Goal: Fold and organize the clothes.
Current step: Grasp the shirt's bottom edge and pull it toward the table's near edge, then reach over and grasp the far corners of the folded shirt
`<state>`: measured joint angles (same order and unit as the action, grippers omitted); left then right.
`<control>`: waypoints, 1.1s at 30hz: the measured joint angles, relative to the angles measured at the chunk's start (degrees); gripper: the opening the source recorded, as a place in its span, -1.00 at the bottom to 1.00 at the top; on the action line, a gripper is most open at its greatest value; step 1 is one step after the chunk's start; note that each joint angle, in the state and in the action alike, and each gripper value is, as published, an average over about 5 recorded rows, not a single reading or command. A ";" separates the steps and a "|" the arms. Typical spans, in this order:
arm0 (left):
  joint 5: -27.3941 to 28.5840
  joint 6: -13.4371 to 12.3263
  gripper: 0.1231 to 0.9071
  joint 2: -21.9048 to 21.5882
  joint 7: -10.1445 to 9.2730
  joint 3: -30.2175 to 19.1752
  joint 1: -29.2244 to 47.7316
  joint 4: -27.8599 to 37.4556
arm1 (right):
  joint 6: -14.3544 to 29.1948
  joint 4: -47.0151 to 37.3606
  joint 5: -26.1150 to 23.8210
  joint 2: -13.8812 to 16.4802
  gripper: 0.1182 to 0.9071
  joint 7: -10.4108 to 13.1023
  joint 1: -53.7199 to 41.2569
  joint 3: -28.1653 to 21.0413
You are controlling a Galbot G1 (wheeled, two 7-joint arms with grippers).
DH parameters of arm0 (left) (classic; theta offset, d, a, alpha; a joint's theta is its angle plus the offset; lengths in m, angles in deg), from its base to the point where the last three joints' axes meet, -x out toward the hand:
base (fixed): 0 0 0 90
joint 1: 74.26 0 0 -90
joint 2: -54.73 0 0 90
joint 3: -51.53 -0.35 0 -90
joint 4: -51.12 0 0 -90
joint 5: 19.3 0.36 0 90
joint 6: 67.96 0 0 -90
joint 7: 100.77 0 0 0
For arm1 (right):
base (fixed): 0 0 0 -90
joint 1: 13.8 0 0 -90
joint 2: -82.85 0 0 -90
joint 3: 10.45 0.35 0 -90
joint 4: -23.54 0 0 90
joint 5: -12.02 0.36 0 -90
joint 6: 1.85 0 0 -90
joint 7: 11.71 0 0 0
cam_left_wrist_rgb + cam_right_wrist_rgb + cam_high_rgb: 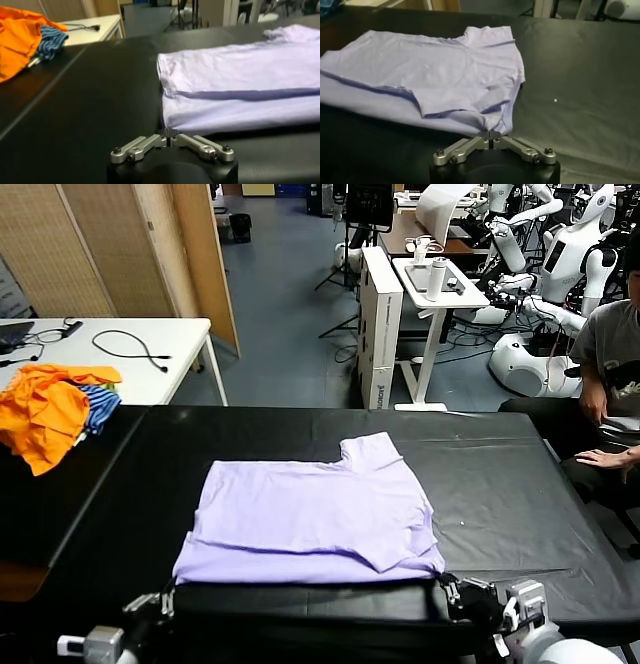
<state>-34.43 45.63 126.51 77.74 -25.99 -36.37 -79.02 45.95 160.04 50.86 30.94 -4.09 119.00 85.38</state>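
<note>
The pale lavender T-shirt [310,519] lies flat on the black table [500,484], plain side up. Its near part is folded over and one sleeve points to the far side. My left gripper [165,599] is at the shirt's near left corner. In the left wrist view the gripper [169,136] is shut on the corner of the shirt [235,80]. My right gripper [450,592] is at the near right corner. In the right wrist view it [490,135] is shut on a bunched bit of the shirt's [435,65] hem.
Orange garments [45,409] and a blue-and-white striped cloth [98,406] lie at the table's far left. A white table with cables [130,349] stands behind them. A seated person's hand [605,456] rests on their leg, beyond the right edge. Other robots and a stand [435,284] are farther back.
</note>
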 joint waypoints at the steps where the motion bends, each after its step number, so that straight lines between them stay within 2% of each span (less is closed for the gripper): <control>1: -0.01 -0.01 -0.94 0.08 -0.20 0.08 -0.41 -0.29 | 0.00 0.11 -0.07 0.00 -0.93 0.16 0.32 -0.08; 4: -0.06 0.01 -0.94 0.22 -0.91 0.17 -0.92 -0.82 | 0.00 0.71 -0.38 0.00 -0.70 0.50 1.45 -0.16; 7: -0.10 0.14 -0.90 0.32 -1.40 0.24 -0.93 -1.30 | 0.00 1.55 -0.54 -0.06 -0.26 0.78 2.69 0.11; 8: -0.11 0.26 -0.83 0.35 -1.50 0.25 -0.92 -1.51 | 0.00 1.89 -0.55 -0.10 -0.07 0.90 3.15 0.26; 10: -0.12 0.70 -0.59 0.37 -1.60 0.26 -0.96 -2.02 | 0.00 2.74 -0.54 -0.25 0.22 1.11 4.13 0.59; 12: -0.13 1.42 -0.25 0.35 -1.62 0.28 -1.09 -2.55 | 0.00 3.75 -0.51 -0.52 0.51 1.29 5.01 0.96; 16: -0.16 3.19 0.37 0.36 -1.65 0.71 -1.46 -3.68 | 0.01 5.67 -0.04 -1.13 0.92 1.38 5.58 1.84; 19: -1.00 4.21 0.79 0.49 -2.04 1.65 -1.17 -4.70 | 0.01 6.34 2.10 -1.14 0.99 1.48 4.29 2.87; 21: -2.97 5.31 0.94 0.37 -2.82 2.66 -0.41 -5.40 | 0.01 6.23 4.27 -0.84 1.00 1.74 2.29 3.42; 27: -13.05 8.71 1.00 -1.37 -5.68 5.68 4.84 -6.10 | 0.01 2.21 8.59 0.38 1.00 2.23 -9.19 1.81; 33: -21.46 10.01 1.00 -3.81 -6.79 4.03 14.60 -2.75 | 0.01 -9.01 9.56 -0.04 1.00 3.18 -26.95 -5.33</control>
<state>-55.89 55.63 122.70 70.95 -21.97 -21.77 -81.77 45.96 151.03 60.43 30.90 -0.91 92.05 80.04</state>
